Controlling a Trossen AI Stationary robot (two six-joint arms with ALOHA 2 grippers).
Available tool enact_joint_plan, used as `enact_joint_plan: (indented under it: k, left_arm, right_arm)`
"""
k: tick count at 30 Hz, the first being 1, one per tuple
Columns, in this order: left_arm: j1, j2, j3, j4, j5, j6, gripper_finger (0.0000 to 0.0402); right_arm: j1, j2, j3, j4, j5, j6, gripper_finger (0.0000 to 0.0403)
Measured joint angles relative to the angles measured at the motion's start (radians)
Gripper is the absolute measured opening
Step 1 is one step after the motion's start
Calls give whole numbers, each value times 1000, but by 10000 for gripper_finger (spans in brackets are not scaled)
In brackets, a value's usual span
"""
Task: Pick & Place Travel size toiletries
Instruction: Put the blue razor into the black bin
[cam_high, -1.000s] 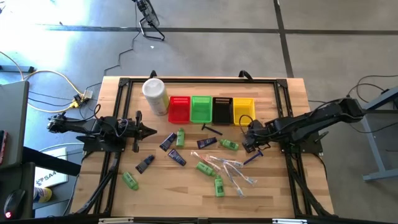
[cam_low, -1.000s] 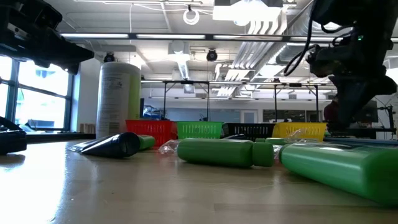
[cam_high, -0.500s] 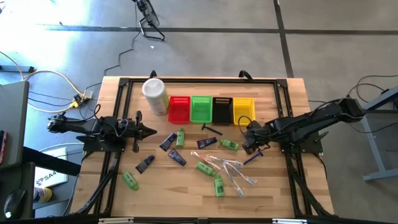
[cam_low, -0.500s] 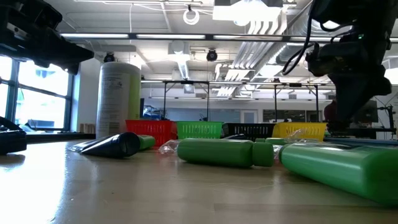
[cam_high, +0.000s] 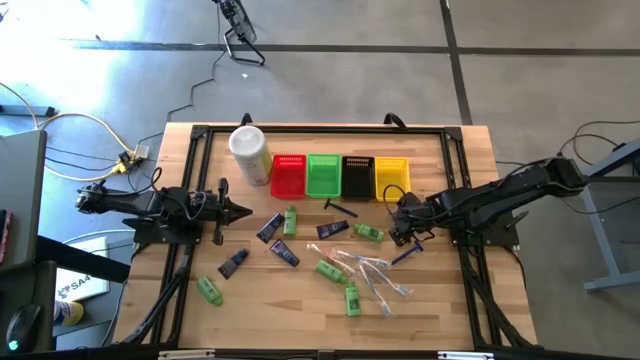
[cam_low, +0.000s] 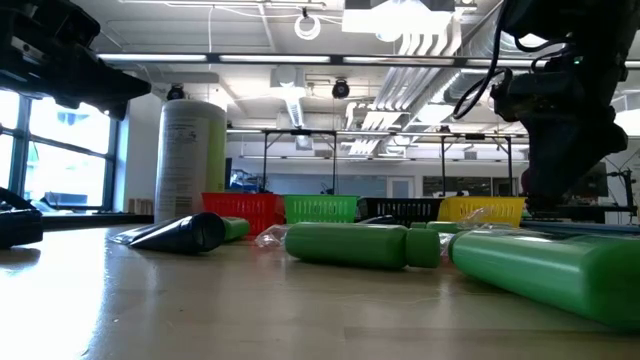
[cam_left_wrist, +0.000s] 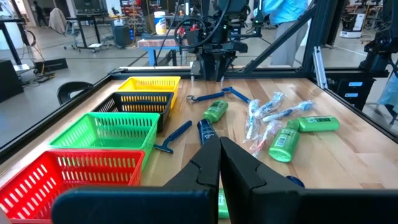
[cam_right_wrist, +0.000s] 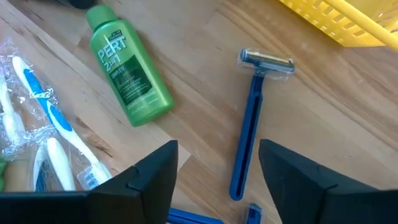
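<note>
From above, we see little changed since a second ago: the right gripper (cam_high: 403, 228) still hovers near the worktop's right edge, below the yellow basket (cam_high: 391, 177). We count four baskets, five green bottles (cam_high: 350, 298) and four dark tubes (cam_high: 234, 262). The left gripper (cam_high: 240, 211) waits near the left edge.

At table height, green bottles lie before the white canister (cam_low: 191, 158).

The left wrist view shows its fingers pressed together, empty.

In the right wrist view, the jaws stand spread, holding nothing, above a blue razor (cam_right_wrist: 252, 127); beside it lie a bottle and wrapped toothbrushes (cam_right_wrist: 51, 133).
</note>
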Motion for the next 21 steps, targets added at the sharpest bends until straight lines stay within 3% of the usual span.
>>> enact_joint_plan:
  k: [21]
  left_arm:
    - [0, 0, 0, 0, -3, 0, 7]
  right_arm:
    - [0, 45, 0, 1, 15, 23, 215]
